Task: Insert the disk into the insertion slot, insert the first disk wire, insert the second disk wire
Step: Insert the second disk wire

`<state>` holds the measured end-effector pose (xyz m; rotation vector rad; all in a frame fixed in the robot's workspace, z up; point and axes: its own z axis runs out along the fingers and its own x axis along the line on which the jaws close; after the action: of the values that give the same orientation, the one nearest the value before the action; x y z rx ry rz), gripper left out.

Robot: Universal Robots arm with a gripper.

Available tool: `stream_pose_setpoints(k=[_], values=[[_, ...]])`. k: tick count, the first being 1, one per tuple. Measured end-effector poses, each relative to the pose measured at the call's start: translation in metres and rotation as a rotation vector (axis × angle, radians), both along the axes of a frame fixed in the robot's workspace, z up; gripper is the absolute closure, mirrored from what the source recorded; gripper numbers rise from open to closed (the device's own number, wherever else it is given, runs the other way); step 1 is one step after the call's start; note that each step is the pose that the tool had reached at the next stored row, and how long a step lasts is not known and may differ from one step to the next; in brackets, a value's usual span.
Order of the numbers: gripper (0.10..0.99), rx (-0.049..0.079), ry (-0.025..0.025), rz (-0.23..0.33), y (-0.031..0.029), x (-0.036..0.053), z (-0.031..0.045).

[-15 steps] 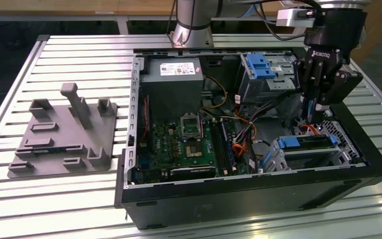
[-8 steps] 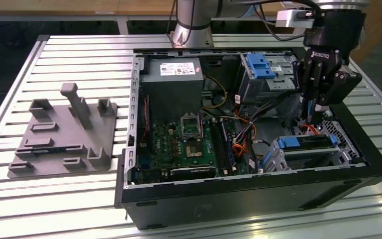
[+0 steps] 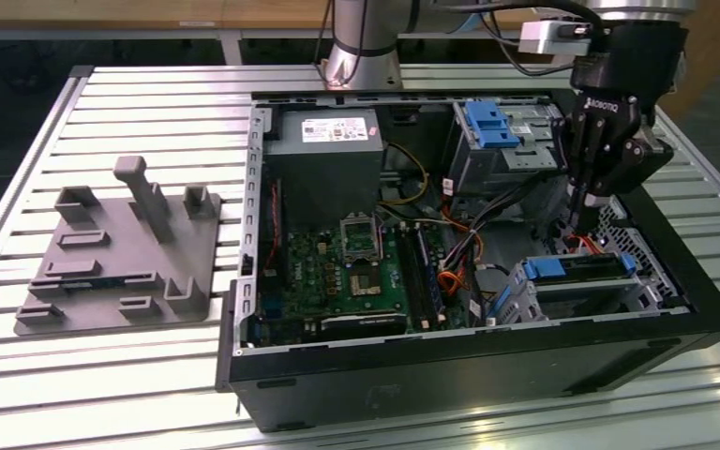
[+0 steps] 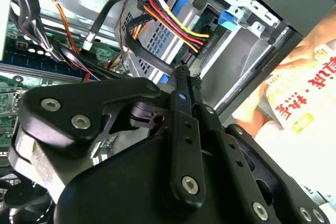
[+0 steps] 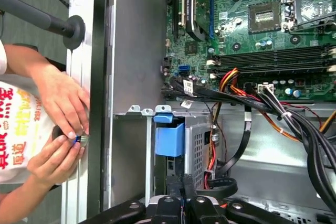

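The computer case [image 3: 460,352] lies open on the desk [image 3: 147,94], toward the exterior view's right. A fixture plate [image 3: 97,272] lies on the desk to its left, apart from it. Inside, the power supply [image 3: 329,159] sits at the far side, the motherboard [image 3: 360,272] in front of it. The tall cage [image 3: 510,150] stands at the far right, the insertion slot [image 3: 585,295] at the near right, the disk [image 3: 579,269] in it. The gripper [image 3: 581,223] hangs with its jaws just above the slot's far end. In the first wrist view, a person's hands [image 5: 58,124] are outside the case wall.
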<state>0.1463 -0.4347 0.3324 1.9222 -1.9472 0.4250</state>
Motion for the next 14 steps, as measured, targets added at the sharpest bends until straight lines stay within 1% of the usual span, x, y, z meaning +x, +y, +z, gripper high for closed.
stream_pose_setpoints(k=[4, 7, 9, 10, 12, 14], values=[[0.945, 0.024, 0.0, 0.0, -0.0009, 0.0, -0.0002], [0.945, 0.035, 0.0, 0.0, -0.0045, 0.0, -0.0001], [0.945, 0.038, 0.0, 0.0, -0.0087, 0.0, -0.0002], [0.945, 0.041, 0.0, 0.0, -0.0107, 0.0, -0.0002], [0.945, 0.056, -0.0001, 0.0, -0.0135, 0.0, 0.0], [0.945, 0.083, -0.0005, 0.0, -0.0153, 0.0, 0.0004]])
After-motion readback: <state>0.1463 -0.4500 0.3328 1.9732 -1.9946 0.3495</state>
